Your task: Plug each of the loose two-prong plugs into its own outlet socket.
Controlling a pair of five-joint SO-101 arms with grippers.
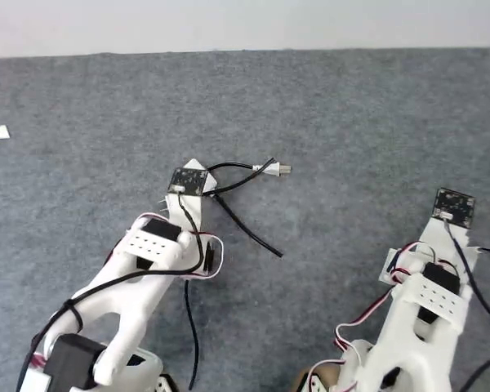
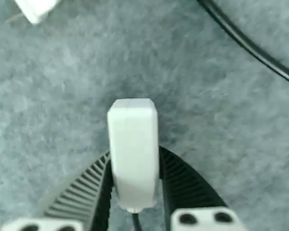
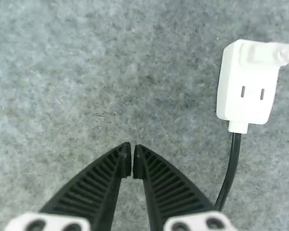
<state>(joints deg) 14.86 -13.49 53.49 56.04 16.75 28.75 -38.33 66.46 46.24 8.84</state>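
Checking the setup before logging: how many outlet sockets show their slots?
1: the white socket lies on the carpet beside the right gripper. The white block in the left gripper hides its face; it could be another.

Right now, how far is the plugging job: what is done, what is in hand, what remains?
Done: one plug sits in the outlet socket near the shut, empty right pincer; the socket still shows two empty slots. In hand: the left pincer is shut on a white connector, its type unclear. Remaining: a plug lies loose on the carpet, and every loose plug must go in.
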